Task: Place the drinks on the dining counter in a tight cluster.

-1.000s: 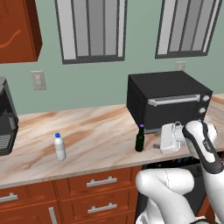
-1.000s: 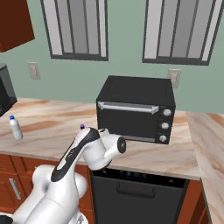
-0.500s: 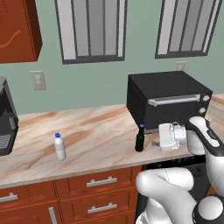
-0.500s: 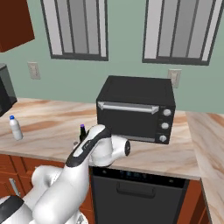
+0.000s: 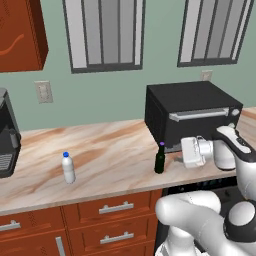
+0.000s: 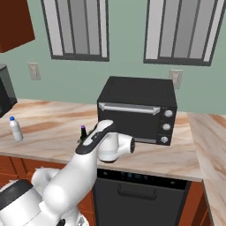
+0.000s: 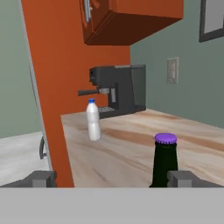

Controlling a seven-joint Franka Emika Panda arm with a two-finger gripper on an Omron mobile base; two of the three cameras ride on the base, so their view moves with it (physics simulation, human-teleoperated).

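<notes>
A slim dark green bottle with a purple cap (image 5: 160, 159) (image 6: 83, 132) stands on the marble top in front of the black toaster oven. My gripper (image 5: 183, 152) hovers just to its right, level with it and pointing at it, apart from the glass. In the hand view the gripper (image 7: 113, 179) is open with wide jaws, and the green bottle (image 7: 165, 159) stands close ahead by the right finger. A white bottle with a blue cap (image 5: 68, 168) (image 6: 15, 129) (image 7: 92, 119) stands further left on the same top. The dining counter is out of view.
A black toaster oven (image 5: 192, 112) (image 6: 137, 108) sits at the back right of the marble top with red-brown drawers (image 5: 115, 209). A dark coffee machine (image 5: 7, 135) (image 7: 116, 94) stands at the far left. A dishwasher front (image 6: 132, 194) lies below the arm.
The forearm has swung and the wrist has turned, so the hand now lies level beside the green bottle. Both bottles stand where they were. The jaws stayed open.
</notes>
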